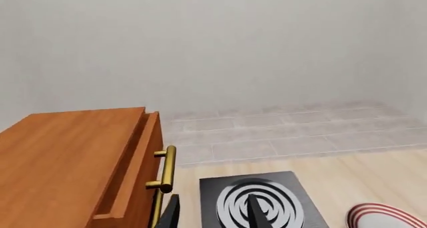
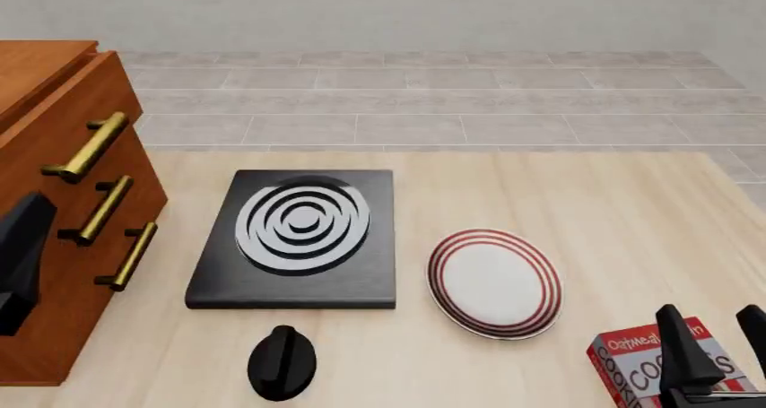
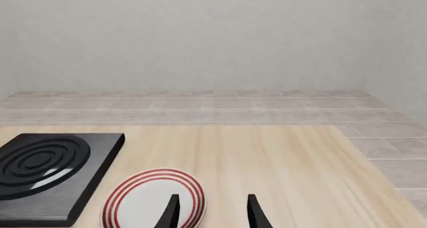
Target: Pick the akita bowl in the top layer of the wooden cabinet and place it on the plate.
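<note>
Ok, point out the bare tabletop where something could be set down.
Widest bare patch: the far-right tabletop, beyond the plate and right of the black slab. A smaller patch lies at the near edge between the black knob and the cookie box. It is crowded on the left, between the wooden cabinet and the slab.

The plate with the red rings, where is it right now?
In the front view the plate lies on the table right of centre, beside the black slab, with the cookie box near its right.
</note>
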Controlling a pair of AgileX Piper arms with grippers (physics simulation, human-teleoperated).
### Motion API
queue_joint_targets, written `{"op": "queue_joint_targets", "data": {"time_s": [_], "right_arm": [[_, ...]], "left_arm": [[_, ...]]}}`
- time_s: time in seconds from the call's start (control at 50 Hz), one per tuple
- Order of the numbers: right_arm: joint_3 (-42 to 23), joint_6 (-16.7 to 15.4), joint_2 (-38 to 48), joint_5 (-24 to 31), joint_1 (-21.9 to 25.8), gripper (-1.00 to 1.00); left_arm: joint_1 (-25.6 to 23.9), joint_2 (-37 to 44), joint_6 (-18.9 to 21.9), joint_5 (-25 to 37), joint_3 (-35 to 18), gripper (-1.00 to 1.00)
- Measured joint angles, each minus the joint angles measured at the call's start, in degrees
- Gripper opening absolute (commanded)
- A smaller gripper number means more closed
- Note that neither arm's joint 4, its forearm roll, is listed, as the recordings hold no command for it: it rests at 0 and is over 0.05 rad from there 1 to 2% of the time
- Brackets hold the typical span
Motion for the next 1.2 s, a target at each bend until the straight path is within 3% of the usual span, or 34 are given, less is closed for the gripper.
{"op": "queue_joint_targets", "data": {"time_s": [0.94,1.2], "right_arm": [[-0.07,-0.1,-0.14,-0.05,-0.1,1.0],[-0.07,-0.12,-0.15,-0.08,-0.17,1.0]], "left_arm": [[1.33,7.44,2.35,2.79,-13.01,1.0],[2.55,10.2,1.13,4.56,-16.02,1.0]]}}
